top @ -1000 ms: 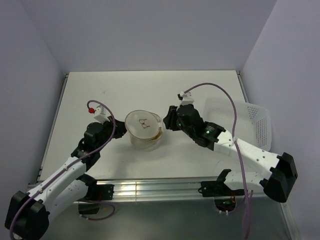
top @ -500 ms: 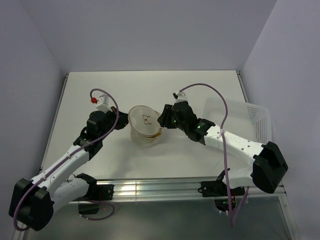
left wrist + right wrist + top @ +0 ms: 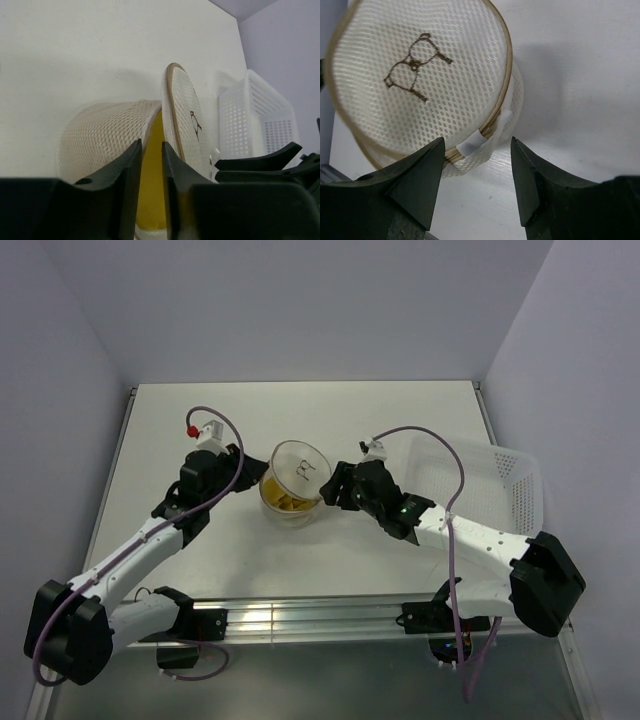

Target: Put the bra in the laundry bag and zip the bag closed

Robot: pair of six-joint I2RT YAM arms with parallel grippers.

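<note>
- Whereas it was pinched shut a second ago, my left gripper now shows a narrow slit between its jaws. In the left wrist view the bag's mesh rim ends right at one fingertip, and I cannot tell whether the two touch.
- My left arm has pushed further out across the table. It reaches long and low to the left side of the laundry bag, fingers pointing at the bag's mouth.
- At the bag itself, the lid lay nearly flat over the mouth a second ago. It is now tipped up on edge, and the mouth gapes.
- The bra sits inside the bag, mustard yellow showing under the raised lid. I judge the placing done and the zipping wholly left to do.
- On the bag's right, my right gripper has spread its jaws wider over the last second. They stand well apart, holding nothing, and straddle a white tab on the lid's rim, which I take for the zip pull.
- My right arm is bent at the elbow, with the wrist angled in toward the bag's right side and close against it.
- Right of the bag, well apart from it, a white basket sits untouched.
</note>
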